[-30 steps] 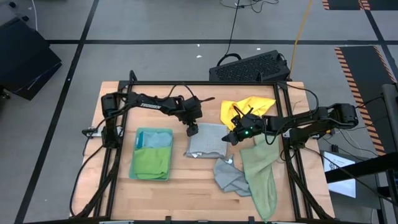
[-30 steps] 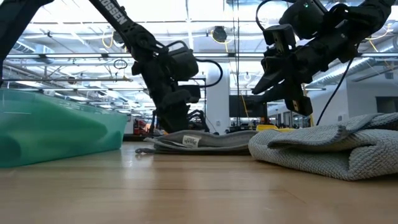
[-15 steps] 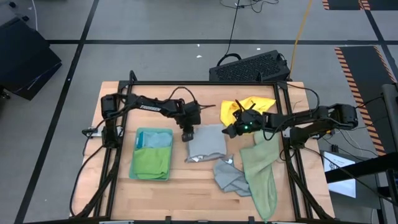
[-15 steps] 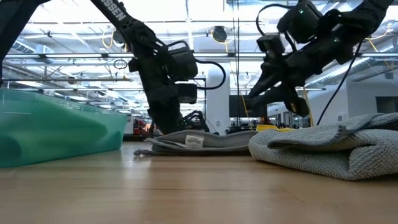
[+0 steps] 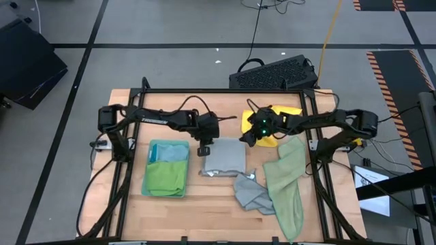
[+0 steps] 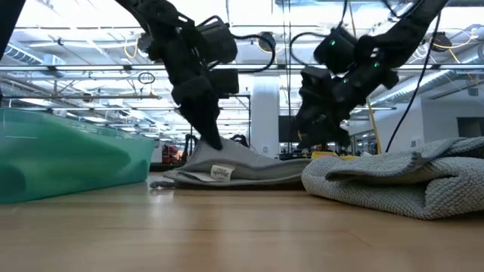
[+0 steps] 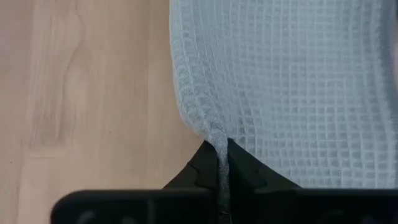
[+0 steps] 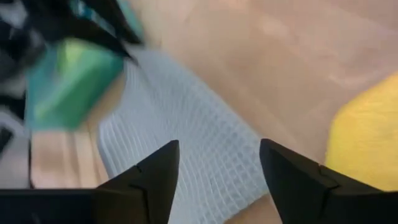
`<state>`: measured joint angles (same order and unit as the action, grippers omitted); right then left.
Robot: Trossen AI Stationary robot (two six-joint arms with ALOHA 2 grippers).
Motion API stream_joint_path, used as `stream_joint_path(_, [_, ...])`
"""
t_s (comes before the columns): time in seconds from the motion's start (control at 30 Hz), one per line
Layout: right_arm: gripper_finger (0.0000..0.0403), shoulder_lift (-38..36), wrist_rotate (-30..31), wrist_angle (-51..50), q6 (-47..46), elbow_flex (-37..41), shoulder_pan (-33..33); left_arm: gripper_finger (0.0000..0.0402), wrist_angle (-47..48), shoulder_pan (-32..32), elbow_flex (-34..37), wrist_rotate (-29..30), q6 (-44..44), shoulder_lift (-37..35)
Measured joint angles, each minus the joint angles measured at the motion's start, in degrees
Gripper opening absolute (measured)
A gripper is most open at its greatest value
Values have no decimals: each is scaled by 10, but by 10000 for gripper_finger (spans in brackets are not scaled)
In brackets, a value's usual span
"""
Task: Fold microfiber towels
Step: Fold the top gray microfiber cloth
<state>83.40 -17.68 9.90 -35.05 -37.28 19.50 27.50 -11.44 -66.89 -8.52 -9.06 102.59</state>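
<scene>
A pale grey waffle-weave microfiber towel [image 5: 226,158] lies folded at the middle of the table. My left gripper [image 5: 204,149] is shut on its left edge, which stands up in a small peak [image 6: 215,151]. My right gripper [image 5: 251,139] hangs open above the towel's far right corner, touching nothing; its fingers [image 8: 155,180] frame the towel [image 8: 186,124]. A yellow towel [image 5: 281,122] lies behind it. A sage green towel [image 5: 286,187] and a crumpled grey towel [image 5: 251,192] lie at the near right. A teal bin [image 5: 151,178] holds green and light blue towels. My left gripper pinches the grey towel's left edge [image 7: 214,134] between its two fingers, near the far corner. The fingers come from above, pointing down. The pinched edge is drawn up into a ridge, while the rest of the towel lies flat on the table.
A black case with a handle sits beyond the table's far edge. The black frame rails [image 5: 310,129] run along the table's sides. Bare wood shows in front of the bin and the grey towel, toward the near edge.
My left gripper has shut on the grey towel's left edge and raised that edge a little; the towel has shifted slightly left. My right gripper has moved away from the towel's right edge toward the far edge.
</scene>
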Motion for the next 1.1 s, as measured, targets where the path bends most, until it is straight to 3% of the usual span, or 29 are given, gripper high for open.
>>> stream_joint_path(0.27, [224, 65, -35, 57, 137, 0, 5, 16, 1, -2, 0, 1, 5, -10])
stream_joint_path(0.57, [224, 116, -56, 75, 170, -1, 26, 16, -15, 1, 0, 11, 21, -11])
stream_joint_path(0.8, [221, 158, -120, 101, 213, -2, 34, 11, -23, 2, 0, 18, 23, -11])
stream_joint_path(0.93, [187, 175, -152, 122, 212, -2, 35, 13, -25, 2, 0, 31, 22, -11])
stream_joint_path(1.1, [82, 175, -156, 122, 213, -2, 33, 10, -26, 2, 0, 31, 23, -11])
